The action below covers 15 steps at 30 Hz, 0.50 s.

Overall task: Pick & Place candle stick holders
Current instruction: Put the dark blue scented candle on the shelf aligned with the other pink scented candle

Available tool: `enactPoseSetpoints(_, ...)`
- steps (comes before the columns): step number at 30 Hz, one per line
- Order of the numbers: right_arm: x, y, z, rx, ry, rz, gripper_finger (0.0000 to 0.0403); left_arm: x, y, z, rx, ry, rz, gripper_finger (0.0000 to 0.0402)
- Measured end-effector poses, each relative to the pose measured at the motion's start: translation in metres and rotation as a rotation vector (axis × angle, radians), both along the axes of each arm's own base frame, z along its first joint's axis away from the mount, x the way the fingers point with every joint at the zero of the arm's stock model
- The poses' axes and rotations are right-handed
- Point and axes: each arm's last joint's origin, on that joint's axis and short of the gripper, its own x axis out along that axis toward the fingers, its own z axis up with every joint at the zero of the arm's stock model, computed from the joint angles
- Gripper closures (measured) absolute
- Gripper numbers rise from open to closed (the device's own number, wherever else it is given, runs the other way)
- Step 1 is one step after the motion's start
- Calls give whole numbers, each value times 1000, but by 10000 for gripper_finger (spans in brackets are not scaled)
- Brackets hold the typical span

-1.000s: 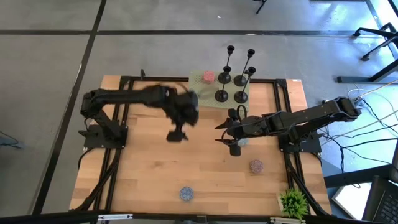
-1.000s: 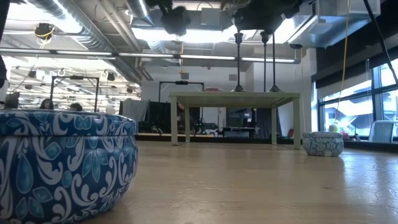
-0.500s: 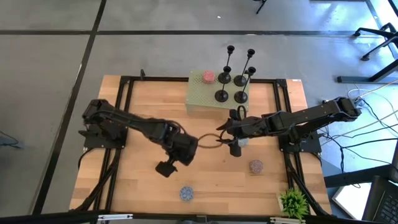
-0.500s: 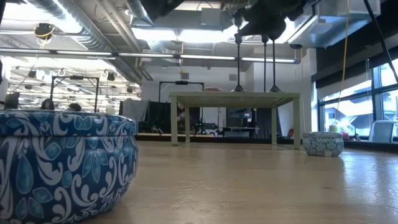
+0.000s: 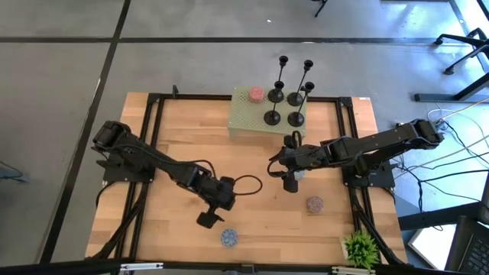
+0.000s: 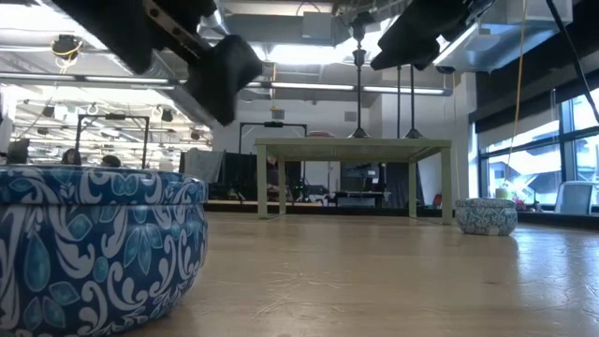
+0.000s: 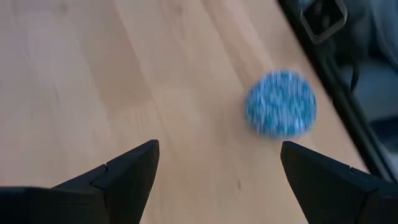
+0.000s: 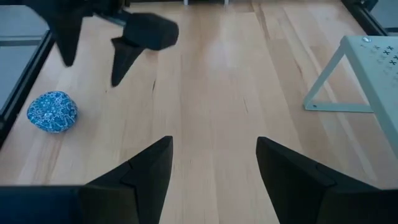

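Observation:
Four black candle stick holders (image 5: 284, 107) stand upright on their round bases on a pale green stand (image 5: 244, 122) at the table's far edge. Their stems also show in the low view (image 6: 358, 89). My left gripper (image 5: 208, 221) is open and empty, low over the near middle of the table, just left of and beyond a blue patterned tin (image 7: 280, 104). My right gripper (image 5: 273, 163) is open and empty, right of the table's centre and just nearer than the stand. Neither gripper is near the holders.
A pink round object (image 5: 256, 94) sits on the stand's far left corner. The blue tin (image 5: 229, 237) lies near the near edge, and a greyish tin (image 5: 315, 204) lies to the right. A small green plant (image 5: 361, 248) stands at the near right corner. Black frame rails (image 5: 153, 137) run along the sides.
My left arm has swept from beside the stand across the middle toward the table's near edge. It has come down low, close to the blue tin, with its fingers open. The holders have stayed on the stand.

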Motion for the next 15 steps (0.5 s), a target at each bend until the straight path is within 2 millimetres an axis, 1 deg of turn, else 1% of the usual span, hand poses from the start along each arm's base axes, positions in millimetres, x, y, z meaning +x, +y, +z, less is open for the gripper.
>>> enactPoseSetpoints(4, 0, 0, 0, 4, -4, -3, 167, -4, -14, -14, -83, -76, 21, 68)
enactPoseSetpoints(8, 1, 0, 1, 6, -11, -2, 167, -16, -30, -29, -148, -110, 24, 68)
enactPoseSetpoints(11, 1, 0, 1, 6, -11, -2, 167, -22, -41, -32, -184, -153, 25, 68)
enactPoseSetpoints(15, 1, 0, 1, 6, -12, -2, 167, -24, -53, -33, -158, -236, 54, 68)
